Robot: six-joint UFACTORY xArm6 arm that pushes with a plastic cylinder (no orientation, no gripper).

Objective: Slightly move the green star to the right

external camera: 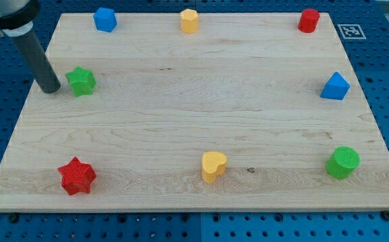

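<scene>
My tip [49, 88] rested on the wooden board [201, 101] just beside the green star [81, 81], on the star's left in the view, with only a thin gap or none between them; I could not tell whether they touched. The arm carried no claw, only the dark rod, so nothing was clasped or let go. The green star itself sat near the board's left edge, in the upper half of the view. Taking that star as the landmark: the blue block [105, 19] stood above it and slightly to its right, at the board's top edge; the yellow block [190, 20] was farther right along that same edge, and the red block [309, 20] far right near the top corner. The red star [77, 176] lay well below the green star. The yellow heart [213, 165] was below and to its right, the green cylinder [343, 162] far to the lower right, and the blue triangular block [335, 87] far right at about the star's own height.
</scene>
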